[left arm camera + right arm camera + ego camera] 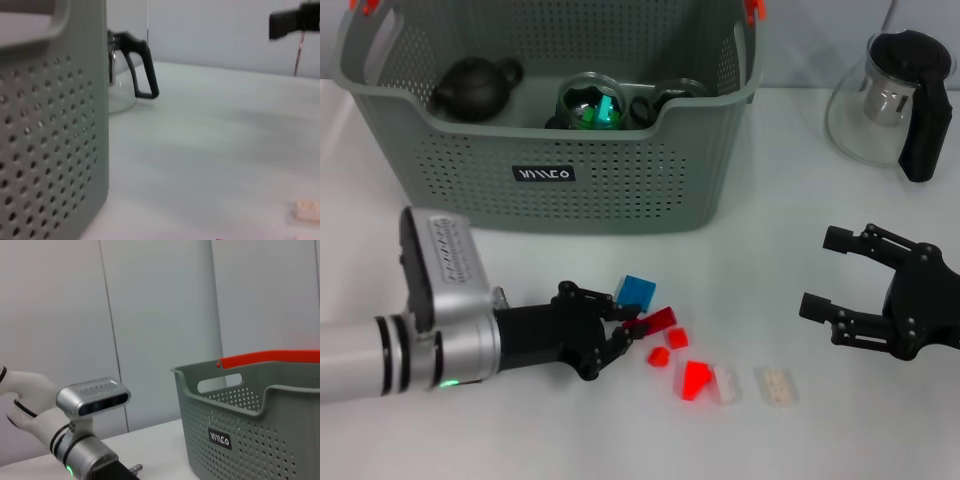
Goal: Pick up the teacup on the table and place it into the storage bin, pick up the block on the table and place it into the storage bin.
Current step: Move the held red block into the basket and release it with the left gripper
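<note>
The grey-green storage bin [550, 150] stands at the table's back left; its wall [50, 150] fills one side of the left wrist view, and it also shows as the storage bin [250, 415]. Inside it sits what looks like a glass teacup [590, 105] holding green pieces. My left gripper [625, 328] lies low on the table before the bin, its fingertips converged on a flat red block [658, 320]. A blue block [638, 292] sits just behind it. My right gripper [825, 272] hovers open and empty at the right.
A black teapot [475, 88] and more glassware [665, 98] are in the bin. Small red blocks [695, 380] and two pale blocks [775, 385] lie in front. A glass pitcher with a black handle [895, 100] stands at the back right.
</note>
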`<state>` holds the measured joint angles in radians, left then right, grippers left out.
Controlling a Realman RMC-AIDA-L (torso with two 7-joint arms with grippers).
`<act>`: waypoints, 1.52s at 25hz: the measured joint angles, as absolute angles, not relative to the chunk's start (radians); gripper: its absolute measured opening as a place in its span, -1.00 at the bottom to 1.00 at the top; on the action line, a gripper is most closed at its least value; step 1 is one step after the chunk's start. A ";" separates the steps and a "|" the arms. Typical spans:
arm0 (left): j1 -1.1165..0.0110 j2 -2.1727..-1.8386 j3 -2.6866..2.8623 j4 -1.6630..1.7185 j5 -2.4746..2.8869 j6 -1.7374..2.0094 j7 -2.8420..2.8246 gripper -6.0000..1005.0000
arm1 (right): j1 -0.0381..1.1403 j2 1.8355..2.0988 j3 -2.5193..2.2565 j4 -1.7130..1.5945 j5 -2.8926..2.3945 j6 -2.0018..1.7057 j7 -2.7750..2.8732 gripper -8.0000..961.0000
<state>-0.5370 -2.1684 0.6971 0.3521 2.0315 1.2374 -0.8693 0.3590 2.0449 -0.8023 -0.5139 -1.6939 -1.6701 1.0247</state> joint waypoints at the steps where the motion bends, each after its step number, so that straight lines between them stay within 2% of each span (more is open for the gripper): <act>1: -0.530 -2.166 0.697 0.373 2.032 1.262 -0.892 -0.65 | 0.359 2.045 -0.802 -0.514 -1.694 -1.670 1.025 0.92; 4: -0.502 -2.158 0.697 0.467 2.036 1.350 -0.989 -0.65 | 0.359 2.045 -0.802 -0.514 -1.694 -1.672 1.025 0.92; 9: -0.474 -2.126 0.677 0.584 2.037 1.515 -1.111 -0.65 | 0.359 2.046 -0.802 -0.514 -1.693 -1.687 1.025 0.92; 10: -0.476 -2.099 0.627 0.621 2.035 1.634 -1.157 -0.65 | 0.359 2.046 -0.802 -0.514 -1.693 -1.691 1.025 0.92; 16: -0.529 -2.045 0.451 0.657 2.021 1.916 -1.236 -0.65 | 0.362 2.046 -0.802 -0.514 -1.692 -1.694 1.025 0.92; 20: -0.583 -2.023 0.390 0.697 1.960 1.953 -1.357 -0.65 | 0.366 2.049 -0.802 -0.514 -1.692 -1.695 1.025 0.92; 23: -0.655 -2.004 0.388 0.735 1.923 1.887 -1.495 -0.64 | 0.372 2.051 -0.802 -0.514 -1.694 -1.695 1.024 0.92; 27: -0.742 -1.997 0.461 0.796 1.940 1.700 -1.682 -0.64 | 0.377 2.051 -0.802 -0.515 -1.695 -1.699 1.024 0.92; 33: -0.808 -1.986 0.726 0.857 2.001 1.342 -1.905 -0.63 | 0.385 2.051 -0.802 -0.515 -1.692 -1.701 1.024 0.92; 38: -0.844 -2.009 0.910 0.884 2.225 1.090 -2.034 -0.62 | 0.398 2.052 -0.802 -0.516 -1.694 -1.703 1.024 0.92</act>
<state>-0.8438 -2.0090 0.9102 0.8841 2.2248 1.0900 -2.0343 0.3981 2.0522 -0.8022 -0.5155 -1.6937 -1.7026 1.0243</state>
